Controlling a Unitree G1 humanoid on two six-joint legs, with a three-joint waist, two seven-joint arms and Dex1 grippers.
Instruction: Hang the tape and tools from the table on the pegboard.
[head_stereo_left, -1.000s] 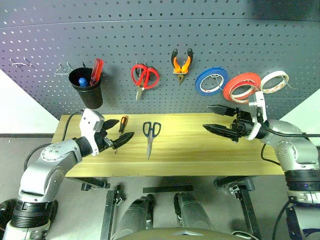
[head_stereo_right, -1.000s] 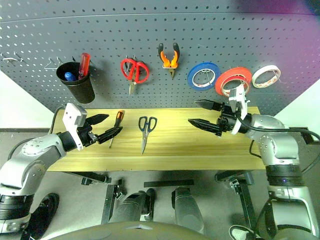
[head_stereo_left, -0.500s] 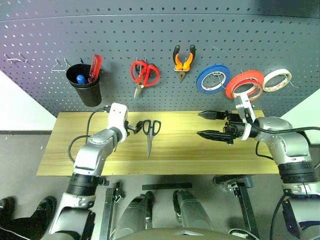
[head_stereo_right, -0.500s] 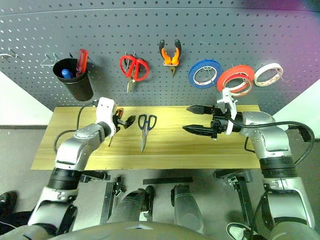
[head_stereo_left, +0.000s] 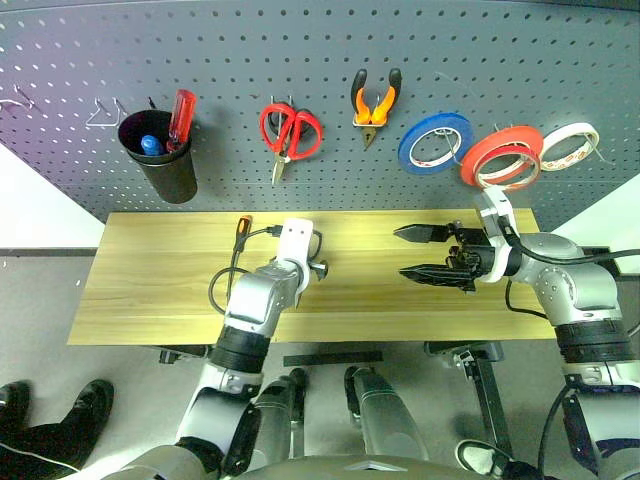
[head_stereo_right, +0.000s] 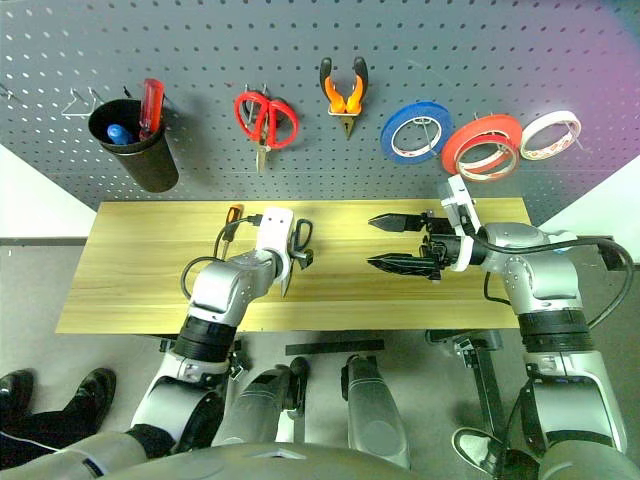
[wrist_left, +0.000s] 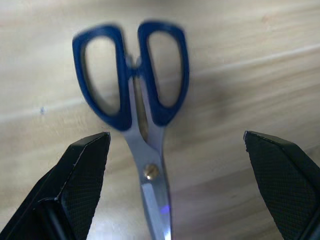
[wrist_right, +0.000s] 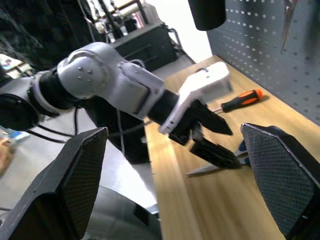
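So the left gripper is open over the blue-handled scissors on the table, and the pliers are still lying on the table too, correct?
Not quite. The pliers already hang on the pegboard, as the left eye view shows. The rest holds: the left gripper is open over the scissors on the table.

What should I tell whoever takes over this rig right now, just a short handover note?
Left gripper: open, straddling the blue-handled scissors flat on the table, not gripping.
Right gripper: open, empty, above the table.
Already on the pegboard: red-orange tape, orange-and-black pliers.
Left to do: hang the scissors, then the orange-handled screwdriver lying on the table.
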